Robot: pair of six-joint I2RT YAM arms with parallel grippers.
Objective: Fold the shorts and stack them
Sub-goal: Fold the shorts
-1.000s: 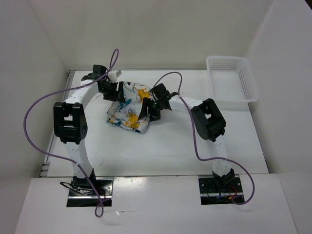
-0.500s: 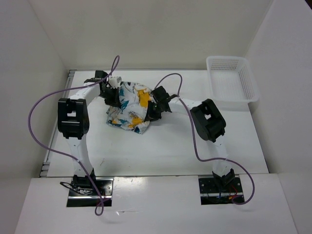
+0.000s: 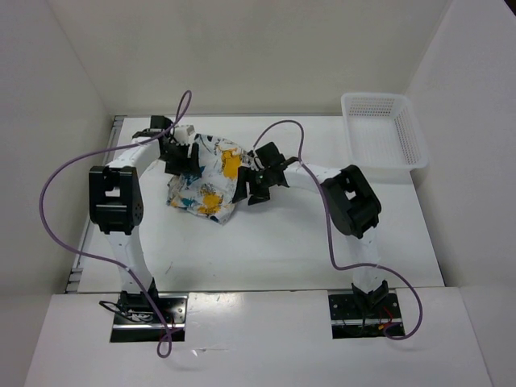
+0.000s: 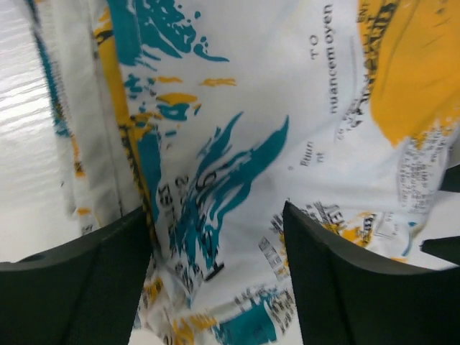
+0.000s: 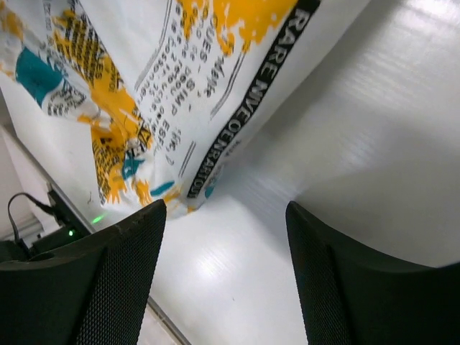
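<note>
Between parted jaws, the shorts [image 3: 205,173] lie roughly folded; the left gripper [image 4: 214,208] straddles fabric, the right gripper [image 5: 226,205] hangs empty alongside.

A white table [image 3: 266,242] stands boxed in by plain white walls [image 3: 266,56] under even light.

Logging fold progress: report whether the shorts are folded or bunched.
Roughly, not neatly folded: the shorts lie fairly flat on the table between the left gripper and right gripper; a smooth folded edge shows.
</note>
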